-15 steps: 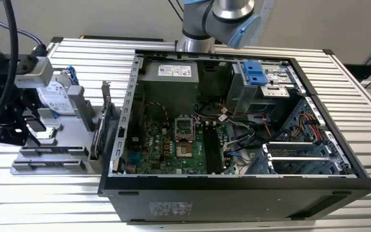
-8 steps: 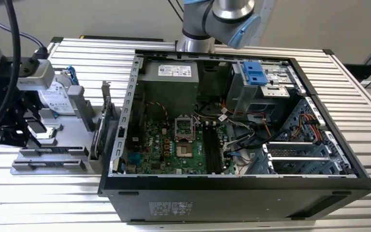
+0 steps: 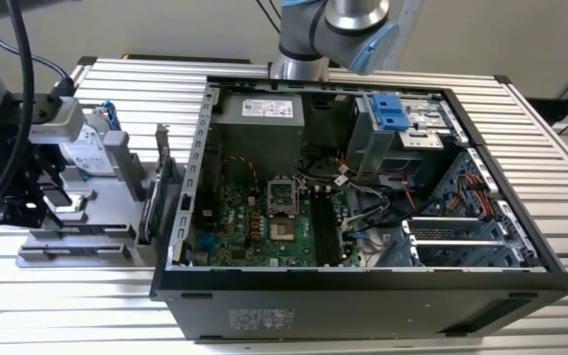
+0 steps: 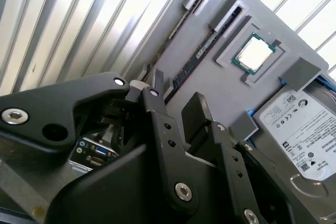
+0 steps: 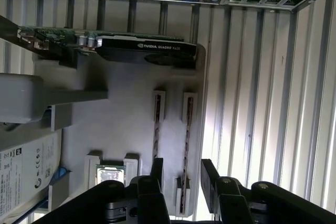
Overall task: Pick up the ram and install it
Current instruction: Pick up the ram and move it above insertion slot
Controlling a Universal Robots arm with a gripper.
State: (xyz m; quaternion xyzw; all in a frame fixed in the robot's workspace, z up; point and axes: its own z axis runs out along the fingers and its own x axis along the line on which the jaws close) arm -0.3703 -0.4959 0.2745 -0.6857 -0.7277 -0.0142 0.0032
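Exterior view: took in the whole open computer case [image 3: 363, 296] lying on the slatted metal table [image 3: 541, 148] with its motherboard [image 3: 264, 222] bared. The grey parts tray [image 3: 106, 200] sat just beside the case on the exterior view's left, and the arm [image 3: 333, 26] rose behind the case.
First wrist view: looked along the tray and showed the ram [image 5: 187, 135] edge-on, running between the two black fingers [image 5: 157, 171]. The expansion card [image 5: 142, 48] stood at the tray's far end, near the case's rear panel.
Second wrist view: showed the ram's flat face, which the first wrist view did not, and the printed side of the hard drive [image 4: 304, 135].
Count: one ram between the fingers; one more thin stick [image 5: 156, 121] in the neighbouring slot; two such slots in all; one processor chip [image 4: 254, 53]; one hard drive; one expansion card; one case.
Ram's look: long, narrow, thin and dark, with a small white label near its middle.
Ram's place: seated on edge in the tray slot nearest the tray's rim, parallel to the other stick and well apart from the motherboard.
Gripper [image 5: 182, 167]: fingers were spread apart, one on each side of the ram's near end, clamping nothing. Whether they touched the ram could not be told.
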